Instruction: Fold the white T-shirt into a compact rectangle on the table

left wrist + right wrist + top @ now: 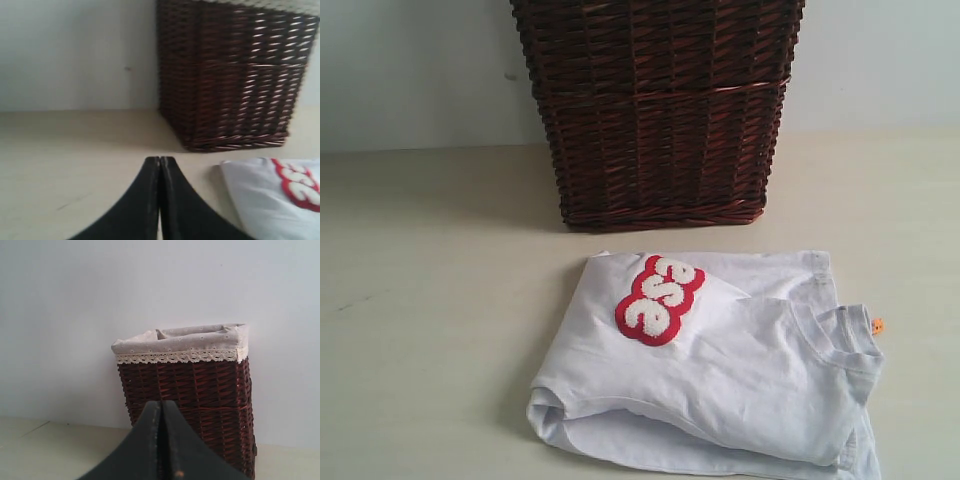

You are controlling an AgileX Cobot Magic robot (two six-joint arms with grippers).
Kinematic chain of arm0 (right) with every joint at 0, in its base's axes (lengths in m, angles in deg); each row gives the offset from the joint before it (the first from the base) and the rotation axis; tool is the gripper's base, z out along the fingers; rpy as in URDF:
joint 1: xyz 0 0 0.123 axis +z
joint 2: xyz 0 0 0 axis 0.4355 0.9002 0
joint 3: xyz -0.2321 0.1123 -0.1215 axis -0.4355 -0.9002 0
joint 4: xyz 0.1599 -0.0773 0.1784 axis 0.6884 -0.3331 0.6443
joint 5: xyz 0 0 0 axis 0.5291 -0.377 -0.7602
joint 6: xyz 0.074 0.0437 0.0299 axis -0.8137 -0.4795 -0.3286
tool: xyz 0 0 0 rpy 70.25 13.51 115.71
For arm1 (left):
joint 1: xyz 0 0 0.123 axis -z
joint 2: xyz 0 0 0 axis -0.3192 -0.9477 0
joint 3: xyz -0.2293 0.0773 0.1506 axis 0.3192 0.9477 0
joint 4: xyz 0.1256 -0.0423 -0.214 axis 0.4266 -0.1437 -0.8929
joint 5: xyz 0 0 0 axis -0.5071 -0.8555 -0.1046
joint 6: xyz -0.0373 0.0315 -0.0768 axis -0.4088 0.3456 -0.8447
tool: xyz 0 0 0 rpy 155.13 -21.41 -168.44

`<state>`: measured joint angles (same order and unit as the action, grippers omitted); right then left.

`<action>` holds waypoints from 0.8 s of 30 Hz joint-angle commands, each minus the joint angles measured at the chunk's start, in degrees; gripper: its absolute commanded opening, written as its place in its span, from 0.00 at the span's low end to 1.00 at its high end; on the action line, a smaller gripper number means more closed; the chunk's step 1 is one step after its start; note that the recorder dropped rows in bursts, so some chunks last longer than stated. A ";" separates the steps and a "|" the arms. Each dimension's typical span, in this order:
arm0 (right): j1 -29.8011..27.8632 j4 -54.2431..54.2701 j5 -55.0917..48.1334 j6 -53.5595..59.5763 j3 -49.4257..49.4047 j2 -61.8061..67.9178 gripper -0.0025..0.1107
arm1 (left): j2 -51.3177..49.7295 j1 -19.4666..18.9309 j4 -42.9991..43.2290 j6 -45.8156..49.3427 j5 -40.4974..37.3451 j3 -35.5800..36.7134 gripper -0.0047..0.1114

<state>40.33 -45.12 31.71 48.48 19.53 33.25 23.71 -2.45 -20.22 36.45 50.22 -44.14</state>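
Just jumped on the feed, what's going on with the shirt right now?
The white T-shirt lies folded into a rough rectangle on the table, in front of the wicker basket. Neither arm is touching it. The left gripper is above bare table beside the shirt, fingers shut on nothing. The right gripper faces the basket, also shut and empty.

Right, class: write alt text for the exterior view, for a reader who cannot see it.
A white T-shirt lies folded into a rough rectangle on a pale beige table, its red-outlined fuzzy lettering facing up and a small orange collar tag at its right end. A dark brown wicker basket stands behind it.
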 commanded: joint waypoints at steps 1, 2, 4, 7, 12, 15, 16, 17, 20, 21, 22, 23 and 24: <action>0.10 0.10 0.56 -0.16 -0.21 -0.22 0.02 | 0.40 -12.27 1.03 -0.72 -6.14 0.01 0.04; 0.10 0.10 0.56 -0.16 -0.21 -0.22 0.02 | 0.40 -12.95 1.77 -0.72 -7.59 0.01 0.04; 0.10 0.10 0.56 -0.16 -0.21 -0.22 0.02 | 0.40 -13.72 4.20 -1.02 -12.39 0.01 0.04; 0.10 0.10 0.56 -0.16 -0.21 -0.22 0.02 | 0.40 -13.72 6.36 -0.72 -12.25 0.01 0.04; 0.10 0.10 0.56 -0.16 -0.21 -0.22 0.02 | 0.40 -13.72 6.39 -1.14 -12.25 0.01 0.04; 0.10 0.10 0.56 -0.16 -0.21 -0.22 0.02 | 0.40 -13.72 6.78 -1.15 -12.35 0.01 0.04; 0.10 0.10 0.56 -0.16 -0.21 -0.22 0.02 | 0.40 -13.72 6.78 -1.15 -12.35 0.01 0.04; 0.10 0.10 0.56 -0.16 -0.21 -0.22 0.02 | 0.40 -13.72 6.78 -1.15 -12.35 0.01 0.04; 0.10 0.10 0.56 -0.16 -0.21 -0.22 0.02 | 0.40 -13.72 6.78 -1.15 -12.35 0.01 0.04; 0.10 0.10 0.56 -0.16 -0.21 -0.22 0.02 | 0.40 -13.72 6.78 -1.15 -12.35 0.01 0.04; 0.10 0.10 0.56 -0.16 -0.21 -0.22 0.02 | 0.40 -13.72 6.78 -1.15 -12.35 0.01 0.04; 0.10 0.10 0.56 -0.16 -0.21 -0.22 0.02 | 0.40 -13.72 6.78 -1.15 -12.35 0.01 0.04; 0.10 0.10 0.56 -0.16 -0.21 -0.22 0.02 | 0.40 -13.72 6.78 -1.15 -12.35 0.01 0.04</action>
<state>40.33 -45.12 31.71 48.39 19.53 33.25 23.71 -16.01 -13.44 35.73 37.94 -44.14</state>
